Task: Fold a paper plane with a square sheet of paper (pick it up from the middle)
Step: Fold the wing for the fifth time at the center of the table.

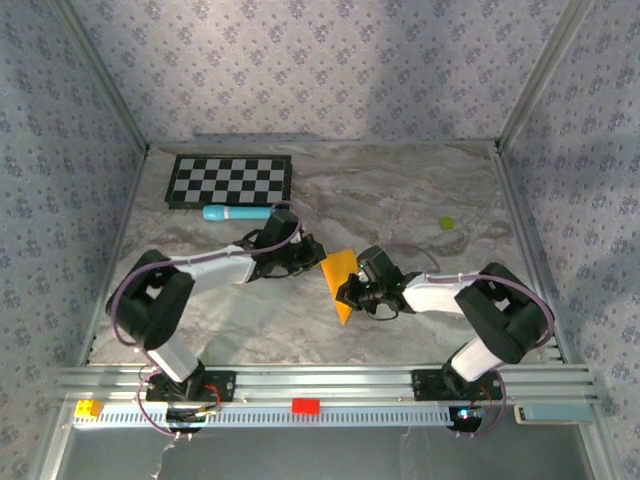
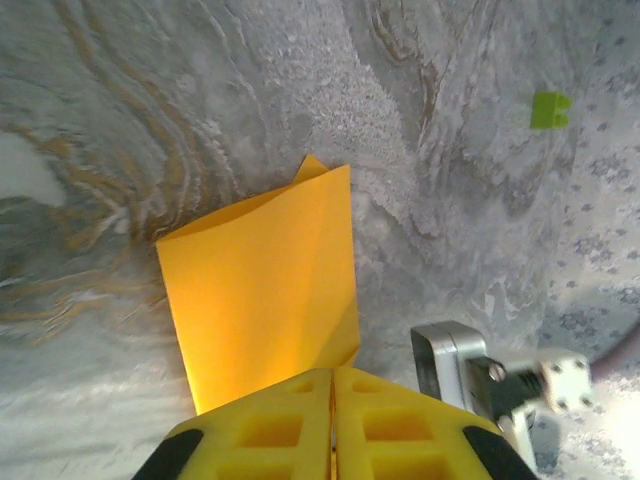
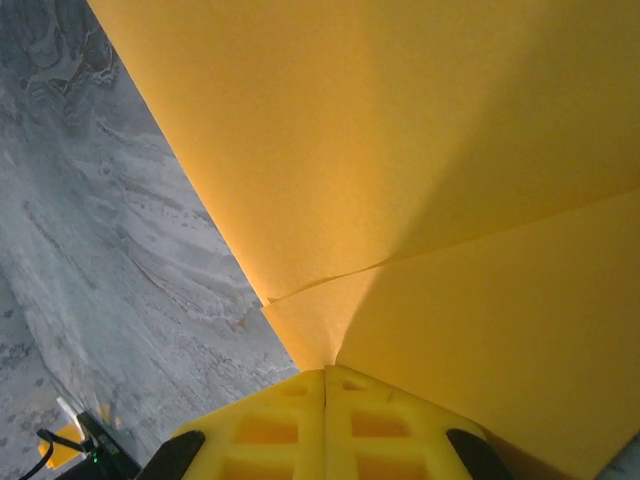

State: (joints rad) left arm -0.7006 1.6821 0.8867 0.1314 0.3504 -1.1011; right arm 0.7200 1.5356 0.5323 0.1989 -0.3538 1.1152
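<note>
Closest to the lens, at the bottom of the left wrist view, the left gripper [image 2: 332, 372] shows its blocky yellow plastic fingers pressed together, and the near edge of the square sheet of paper [image 2: 260, 290], thin plain orange stock already creased into layers, runs right into their tips. We judge it pinched there. In the right wrist view the right gripper [image 3: 325, 372] is likewise clenched, with a folded corner of the paper tucked between its tips and the rest fanning across the upper right of the frame.

From above, the paper sits in the middle of the frame as a narrow orange wedge between the two grippers, over the grey veined marble table [image 1: 420, 190]. The black-and-white checkerboard [image 1: 230, 180] and a light-blue cylinder [image 1: 237, 212] lie at upper left, well apart from it.

We expect the sheet to be very light, limp and easily crumpled or torn. It will hold a crease but slide on the smooth marble. A hold at opposite edges, close beside the fold line, seems safest.
</note>
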